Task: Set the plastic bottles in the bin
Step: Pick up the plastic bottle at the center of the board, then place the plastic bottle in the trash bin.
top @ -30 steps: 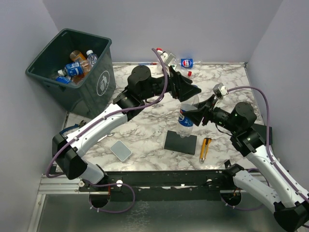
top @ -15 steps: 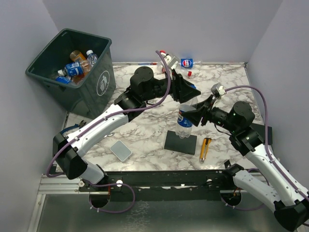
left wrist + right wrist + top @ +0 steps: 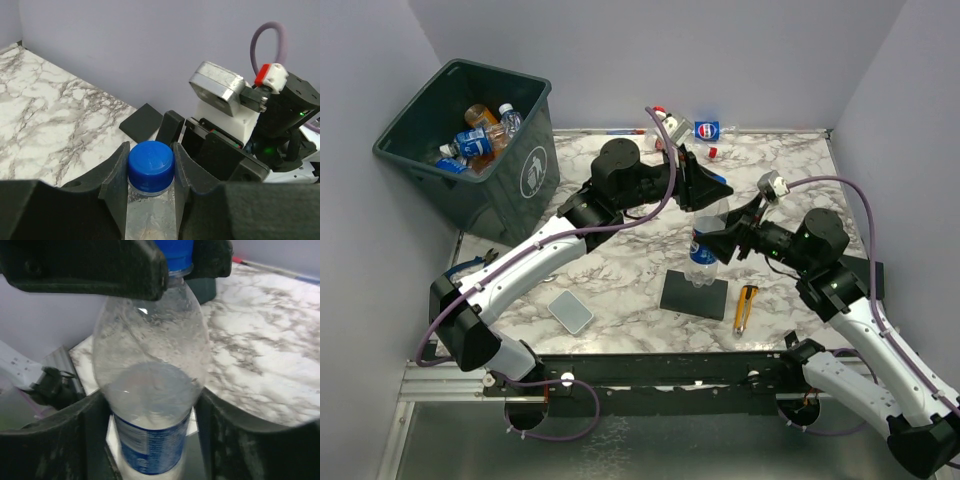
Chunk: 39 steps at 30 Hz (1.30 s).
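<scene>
- a clear bottle [image 3: 704,248] with a blue label is upright in the air above the table, right of the middle, held between the two arms.
- the left gripper [image 3: 713,196] reaches in from the far left and is clenched on the bottle's blue cap [image 3: 150,165], with its fingers [image 3: 116,176] pressed to both sides of the cap.
- the right gripper [image 3: 728,238] comes in from the right and grasps the bottle's body, its fingers [image 3: 82,440] against the sides.
- the bottle's base is seen against the far edge of a black pad [image 3: 694,296]; it does not touch.
- the bin [image 3: 525,178] sits at the far left corner, well apart from the held bottle, with several bottles [image 3: 475,142] inside.
- loose bottles [image 3: 705,128] lie at the table's far edge.
- a yellow knife [image 3: 746,307] lies just right of the pad, and a grey card [image 3: 570,312] lies near left.
</scene>
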{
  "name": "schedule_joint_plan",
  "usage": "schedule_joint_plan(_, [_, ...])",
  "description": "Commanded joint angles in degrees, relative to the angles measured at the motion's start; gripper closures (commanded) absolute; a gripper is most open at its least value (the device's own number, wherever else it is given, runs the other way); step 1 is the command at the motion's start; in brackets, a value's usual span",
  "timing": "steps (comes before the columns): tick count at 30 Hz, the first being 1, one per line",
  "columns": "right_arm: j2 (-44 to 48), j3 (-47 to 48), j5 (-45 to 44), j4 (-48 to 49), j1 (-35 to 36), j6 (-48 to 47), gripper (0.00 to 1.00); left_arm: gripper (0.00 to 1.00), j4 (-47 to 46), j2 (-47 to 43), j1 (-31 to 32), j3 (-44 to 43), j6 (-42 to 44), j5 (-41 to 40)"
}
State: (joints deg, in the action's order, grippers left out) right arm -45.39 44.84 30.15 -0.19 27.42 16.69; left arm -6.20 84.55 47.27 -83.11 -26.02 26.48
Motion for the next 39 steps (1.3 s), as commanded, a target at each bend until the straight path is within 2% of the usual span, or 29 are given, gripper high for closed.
schedule_joint_plan(1, [-0.07, 3.0, 2.79, 0.36, 0.42, 1.41, 0.14, 1.0, 1.69, -0.91, 0.29, 0.36, 0.87, -2.14])
schedule_joint_plan(2, [-0.3, 3.6, 4.53, 0.36, 0.44, 2.32, 0.02, 1.0, 1.73, -1.42, 0.28, 0.55, 1.15, -3.43])
schedule_joint_plan(3, [-0.46, 4.35, 6.41, 0.36, 0.41, 3.33, 0.0, 1.0, 1.74, -1.99, 0.36, 0.72, 1.41, -4.92])
schedule_joint_plan(6, [-0.36, 6.97, 9.63, 0.36, 0.43, 6.23, 0.0, 1.0, 1.73, -3.9, 0.27, 1.01, 2.44, -9.66])
schedule_joint_plan(10, [1.4, 9.93, 9.56, -1.81, 0.44, 10.29, 0.0, 1.0, 1.68, -6.24, -0.14, 0.85, 3.68, -15.04])
schedule_joint_plan(16, [8.0, 8.53, 1.78, 3.23, 0.43, 18.92, 0.0, 1.0, 1.7, -10.73, -1.26, 0.67, 6.95, -25.4])
schedule_joint_plan(20, [11.61, 8.16, -3.6, 2.53, 0.43, 17.74, 0.0, 1.0, 1.83, -14.53, -1.63, -0.03, 11.85, -32.41])
schedule_joint_plan(25, [14.3, 5.14, -11.38, 0.36, 0.44, 9.9, 0.0, 1.0, 2.27, -18.97, -1.69, -1.53, 21.38, -43.46])
schedule_joint_plan(30, [15.11, -0.51, -18.85, -1.22, 0.44, 10.23, 0.0, 1.0, 1.82, -22.13, -1.67, -3.35, 32.89, -56.13])
schedule_joint_plan(35, [13.58, -5.08, -18.01, -0.27, 0.43, 13.98, 0.0, 1.0, -4.52, -23.37, -1.65, -3.8, 45.37, -68.21])
schedule_joint_plan(39, [13.07, -8.69, -15.72, 2.26, 0.36, 16.33, 0.01, 1.0, -13.11, -22.94, -1.65, -4.05, 55.52, -74.01])
